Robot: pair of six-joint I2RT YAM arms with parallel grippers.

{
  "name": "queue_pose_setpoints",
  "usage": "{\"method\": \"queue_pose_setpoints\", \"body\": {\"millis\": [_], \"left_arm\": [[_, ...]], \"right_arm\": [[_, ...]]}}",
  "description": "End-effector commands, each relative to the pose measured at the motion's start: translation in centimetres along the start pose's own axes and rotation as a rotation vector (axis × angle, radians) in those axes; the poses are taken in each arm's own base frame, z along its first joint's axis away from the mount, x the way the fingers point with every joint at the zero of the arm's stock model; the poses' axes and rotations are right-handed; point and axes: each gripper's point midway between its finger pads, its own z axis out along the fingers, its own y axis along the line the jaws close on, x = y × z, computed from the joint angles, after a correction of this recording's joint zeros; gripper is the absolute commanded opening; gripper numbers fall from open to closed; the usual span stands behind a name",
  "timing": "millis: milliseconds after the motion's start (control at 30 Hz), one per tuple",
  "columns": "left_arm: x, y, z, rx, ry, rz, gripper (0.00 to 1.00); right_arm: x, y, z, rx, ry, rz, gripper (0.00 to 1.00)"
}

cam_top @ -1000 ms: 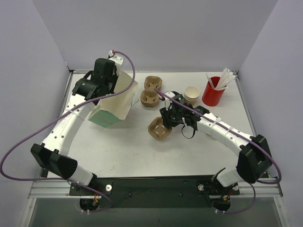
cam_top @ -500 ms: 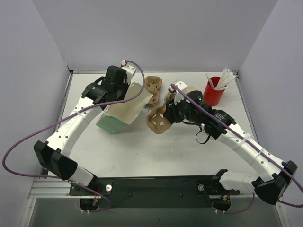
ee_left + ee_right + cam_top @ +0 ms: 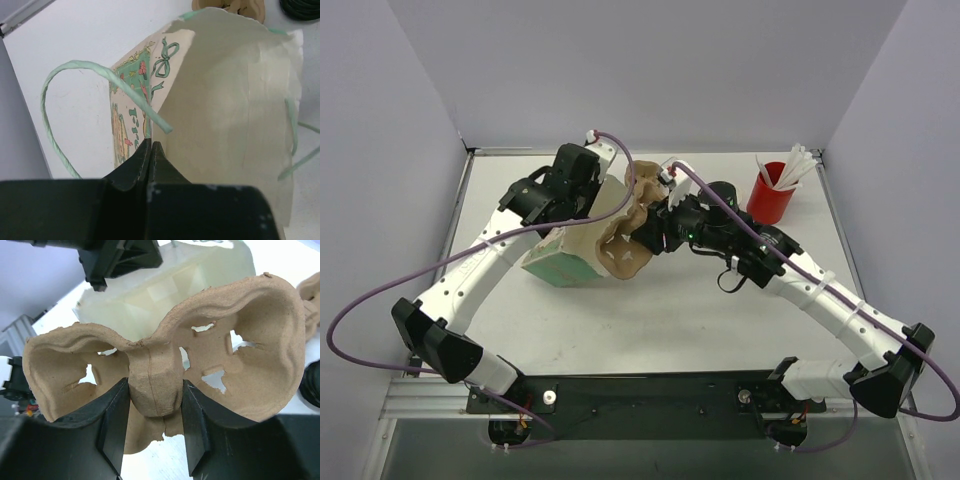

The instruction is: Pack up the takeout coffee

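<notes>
The left pincer [image 3: 150, 146] is pinching the rim of the paper gift bag [image 3: 235, 100]. Its jaws are fully closed on the paper just beside one end of a green twisted-paper handle [image 3: 75, 67]. It is holding the bag tilted on the desk [image 3: 670, 320], with the mouth facing right toward the other arm.

The right pincer [image 3: 154, 402] is clamping the central ridge of a moulded-pulp two-cup carrier [image 3: 250, 340], its fingers set narrow around that ridge. It is holding the carrier right at the bag's open mouth. Whether the carrier's leading lobe is crossing the rim cannot be told.

The takeout coffee is not showing in any view, so its place cannot be told. Both wells of the carrier are empty, and the part of the bag's inside that is showing is bare. A dark round edge at the right border of the right wrist view is too cropped to name.

The task appears to be at an early stage. The bag is being held open and the carrier is at its mouth, but the coffee itself is not yet packed. It would presumably need fetching and seating in the bag. A red cup of white sticks [image 3: 767, 205] is standing at the far right, well apart from the bag.
</notes>
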Motion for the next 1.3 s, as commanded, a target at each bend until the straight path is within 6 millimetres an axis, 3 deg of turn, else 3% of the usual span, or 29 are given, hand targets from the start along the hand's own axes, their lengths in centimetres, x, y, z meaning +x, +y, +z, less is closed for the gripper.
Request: {"method": "queue_pose_setpoints", "body": {"millis": [0,533,1067,1267], "left_arm": [[-2.3,1.5,-3.1,-0.077,-0.073,0.056,0.00],[-3.8,0.9,-5.3,-0.011,-0.155,0.103,0.00],[-4.1,0.4,-7.0,0.125,-0.238,0.055,0.00],[-3.8,-1.0,-8.1,0.213,-0.285,0.105,0.00]], "right_arm": [[-5.1,3.1,0.0,-0.133,-0.154,0.013,0.33],[-4.7,5.7,1.6,-0.287,-0.157,0.067,0.33],[-2.2,5.2,2.5,-0.290,-0.159,0.091,0.32],[-1.9,4.9,3.0,-0.268,-0.121,0.085,0.32]]}}
